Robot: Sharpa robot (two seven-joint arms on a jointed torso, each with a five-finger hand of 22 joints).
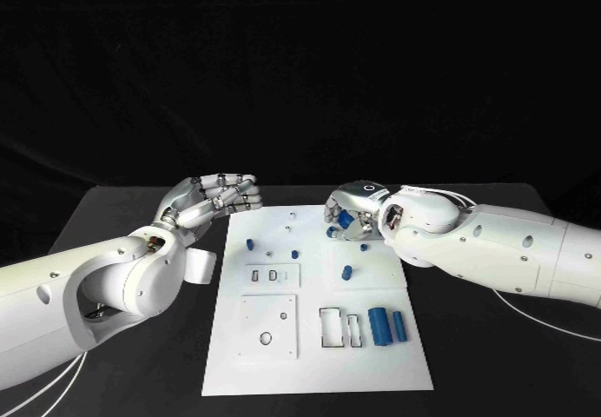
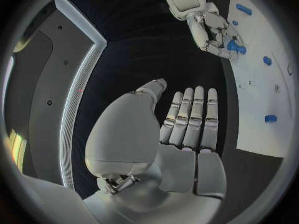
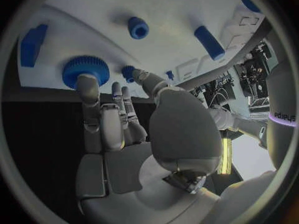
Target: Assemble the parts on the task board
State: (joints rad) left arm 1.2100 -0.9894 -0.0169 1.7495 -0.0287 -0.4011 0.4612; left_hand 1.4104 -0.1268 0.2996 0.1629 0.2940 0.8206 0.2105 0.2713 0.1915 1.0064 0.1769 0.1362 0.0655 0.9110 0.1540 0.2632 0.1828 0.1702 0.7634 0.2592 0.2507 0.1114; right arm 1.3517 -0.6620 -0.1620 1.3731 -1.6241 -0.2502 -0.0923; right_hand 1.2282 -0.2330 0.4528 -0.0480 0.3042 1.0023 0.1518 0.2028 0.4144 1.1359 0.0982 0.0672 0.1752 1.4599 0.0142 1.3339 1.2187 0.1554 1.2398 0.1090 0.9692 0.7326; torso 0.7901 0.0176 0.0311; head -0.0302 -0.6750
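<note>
The right robot hand [image 1: 347, 215] sits at the far end of the board [image 1: 316, 352], fingertips on a blue gear [image 3: 85, 70]. The left robot hand [image 1: 215, 197] is beside the board over the tabletop [image 1: 125, 217], fingers straight, holding nothing. More blue parts [image 1: 387, 326] lie on the board.

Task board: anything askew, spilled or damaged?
Nothing stands out. The task board lies flat and looks intact. Blue parts sit loose on it, unassembled. The right hand is at a blue gear; the left hand holds nothing.

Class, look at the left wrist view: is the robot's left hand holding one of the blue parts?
No. The left hand has its fingers stretched out flat with nothing in them, over the black table beside the white task board.
</note>
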